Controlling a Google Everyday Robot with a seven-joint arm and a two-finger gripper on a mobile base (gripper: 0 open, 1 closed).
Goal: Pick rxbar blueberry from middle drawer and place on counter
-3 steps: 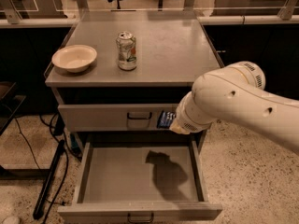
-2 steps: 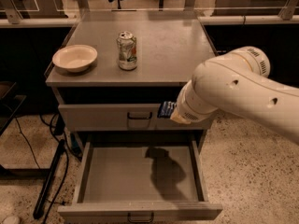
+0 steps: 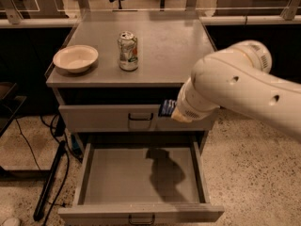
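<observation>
Camera view: I look down on a grey cabinet. My white arm (image 3: 235,91) reaches in from the right. The gripper (image 3: 172,111), mostly hidden behind the wrist, grasps the blue bar (image 3: 165,108) in mid-air in front of the closed drawer (image 3: 103,117), above the open drawer (image 3: 117,173). On the cabinet top (image 3: 164,46) a bowl (image 3: 75,58) sits left of an upright can (image 3: 128,51).
</observation>
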